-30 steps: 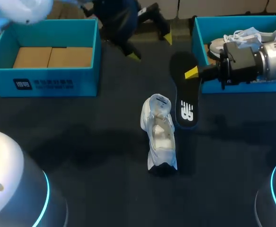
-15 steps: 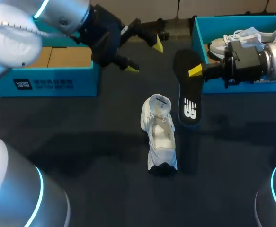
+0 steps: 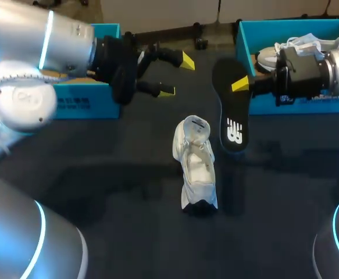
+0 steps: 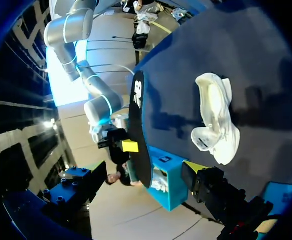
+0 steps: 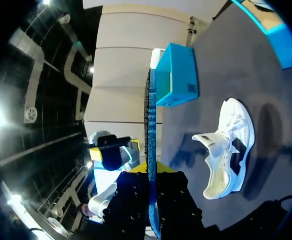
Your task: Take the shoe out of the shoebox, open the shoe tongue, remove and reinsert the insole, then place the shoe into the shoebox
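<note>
Far left on the worktop (image 3: 128, 203) sits teal box 1 (image 3: 70, 104). A strip of brown cardboard (image 3: 70, 78) shows inside it and no shoe is visible, though the left arm (image 3: 35, 52) hides most of the interior. That arm comes in over this box. The left jaws are released, spread wide with nothing between them, and hang above the worktop just past the box's corner, probably placed to steady the shoe for the refit.

At the middle a white shoe (image 3: 196, 165) stands on its sole on the worktop, well apart from both boxes. Its tongue is pulled up and its mouth gapes, so the opening looks free for the insole.

Just beside the shoe, on the right, is the black insole (image 3: 232, 116). The right jaws are clenched on its toe end from 2 sides, and the heel end points down near the shoe. Cannot tell if the heel end touches the worktop. Removal looks done, with the reinsert pending.

Far right is teal box 2 (image 3: 246, 58). It holds a second pale shoe (image 3: 300, 43) with loose laces, half hidden by the right arm (image 3: 332, 72).
</note>
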Controlling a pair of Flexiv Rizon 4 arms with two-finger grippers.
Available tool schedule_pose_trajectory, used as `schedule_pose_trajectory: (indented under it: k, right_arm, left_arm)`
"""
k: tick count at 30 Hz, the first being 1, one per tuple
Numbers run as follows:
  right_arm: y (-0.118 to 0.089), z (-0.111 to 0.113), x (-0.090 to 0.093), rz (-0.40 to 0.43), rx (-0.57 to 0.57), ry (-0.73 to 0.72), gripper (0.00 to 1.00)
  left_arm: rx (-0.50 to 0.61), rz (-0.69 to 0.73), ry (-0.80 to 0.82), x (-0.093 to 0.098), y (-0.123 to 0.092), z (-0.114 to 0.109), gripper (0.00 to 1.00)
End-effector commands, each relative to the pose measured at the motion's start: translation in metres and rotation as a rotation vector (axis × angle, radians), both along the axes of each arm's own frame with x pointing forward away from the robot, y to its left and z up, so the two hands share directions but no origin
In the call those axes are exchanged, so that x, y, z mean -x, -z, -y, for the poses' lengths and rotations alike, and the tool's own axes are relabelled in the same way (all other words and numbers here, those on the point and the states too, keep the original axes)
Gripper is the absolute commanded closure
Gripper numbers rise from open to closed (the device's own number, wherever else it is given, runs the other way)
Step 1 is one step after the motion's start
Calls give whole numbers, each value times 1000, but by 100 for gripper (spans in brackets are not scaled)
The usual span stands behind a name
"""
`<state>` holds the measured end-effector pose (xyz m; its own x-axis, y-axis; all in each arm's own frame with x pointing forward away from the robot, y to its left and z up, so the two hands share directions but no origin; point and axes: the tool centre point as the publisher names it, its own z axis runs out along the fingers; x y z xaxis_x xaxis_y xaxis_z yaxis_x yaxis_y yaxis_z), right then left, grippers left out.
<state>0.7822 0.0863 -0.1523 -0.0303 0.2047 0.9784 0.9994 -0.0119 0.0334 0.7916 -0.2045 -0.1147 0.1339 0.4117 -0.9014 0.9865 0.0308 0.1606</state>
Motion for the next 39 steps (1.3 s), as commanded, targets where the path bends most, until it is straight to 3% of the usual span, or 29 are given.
schedule_pose_trajectory:
  k: [1,7,31,39]
  right_arm:
    - [-4,-1,-2,-1,9,-6,100]
    - [-4,-5,-2,-21,12,-1,100]
    - [-4,-5,-2,-21,12,-1,100]
    - [-1,-21,0,-28,9,11,100]
  left_arm:
    - [314,16,33,1,11,2,0]
    - [366,9,11,0,14,10,0]
    - [358,8,3,-1,13,12,0]
    - [414,-51,1,-16,27,9,0]
